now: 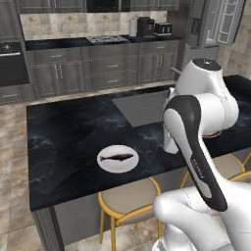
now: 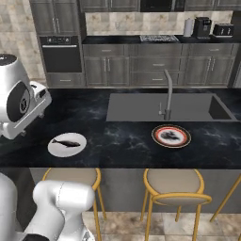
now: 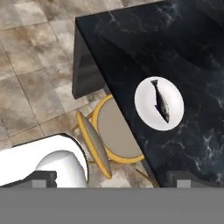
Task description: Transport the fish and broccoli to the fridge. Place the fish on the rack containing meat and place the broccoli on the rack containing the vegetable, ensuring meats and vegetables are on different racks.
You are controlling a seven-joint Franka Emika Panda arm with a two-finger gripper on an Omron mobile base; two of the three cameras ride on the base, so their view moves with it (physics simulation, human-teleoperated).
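The fish [image 1: 116, 158] is small and dark and lies on a white plate [image 1: 105, 165] near the front edge of the black island counter [image 1: 63, 147]. It also shows in the right base view as the fish [image 2: 67, 142]. In the hand view the fish [image 3: 161, 105] lies well below and ahead of my gripper [image 3: 113, 179], which hangs high over the counter's edge, open and empty. A dark lump, seemingly the broccoli [image 2: 170, 136], sits on a red-rimmed plate [image 2: 157, 131] in front of the sink. The fridge [image 1: 211, 24] stands at the back right.
A sink [image 2: 141, 108] with a tall faucet [image 2: 167, 94] is set into the island. Yellow-framed stools [image 2: 70, 176] [image 2: 172, 186] stand under the counter's front edge. Cabinets, an oven [image 2: 61, 54] and a cooktop line the far wall.
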